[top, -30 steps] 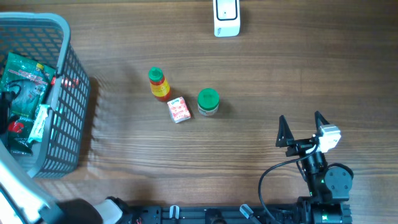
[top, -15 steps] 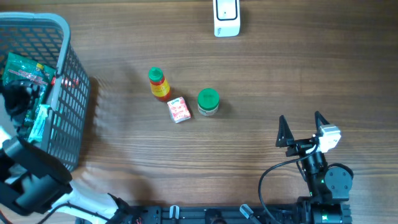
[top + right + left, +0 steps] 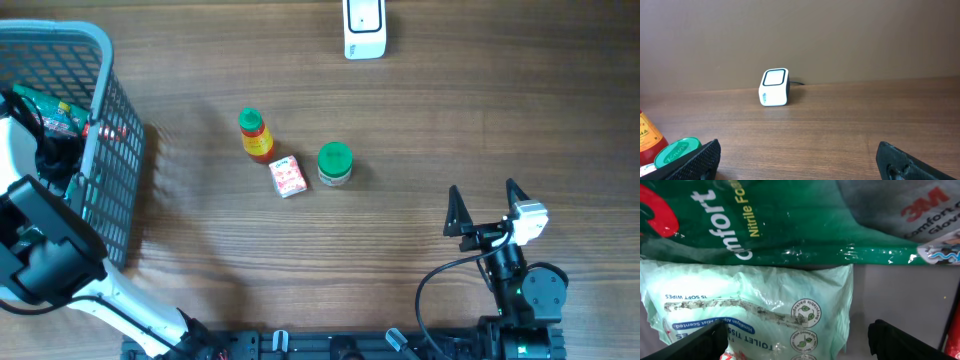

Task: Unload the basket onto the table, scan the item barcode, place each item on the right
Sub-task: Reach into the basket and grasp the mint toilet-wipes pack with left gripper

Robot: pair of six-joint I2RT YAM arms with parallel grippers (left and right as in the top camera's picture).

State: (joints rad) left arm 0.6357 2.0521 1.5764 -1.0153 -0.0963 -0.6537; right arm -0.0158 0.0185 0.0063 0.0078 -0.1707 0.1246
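The wooden table (image 3: 420, 110), brown with a fine straight grain, carries a grey-blue plastic basket (image 3: 112, 150) at its left end, its walls an open lattice of thin bars under a smooth rounded rim. The left arm reaches into the basket, and the left gripper (image 3: 797, 347) hangs just above the contents with its black jaws spread wide, pinching nothing. Beneath it lie soft film packets: a glossy dark green glove pack (image 3: 790, 220), creased and catching the light, and partly under its edge a pale mint wipes pack (image 3: 755, 310) of crinkled, cloudy plastic. The right gripper (image 3: 485, 196) sits near the table's front right, well apart from everything, jaws likewise spread and empty. The scanner (image 3: 364, 28), a small white rounded box with a pale, dark-rimmed window on top, stands at the far edge. Near the middle cluster three small goods: a sauce bottle (image 3: 255, 137) with a green cap, a round jar (image 3: 334, 164) with a green lid, and a red-and-white carton (image 3: 288, 177) between them, just beside both.
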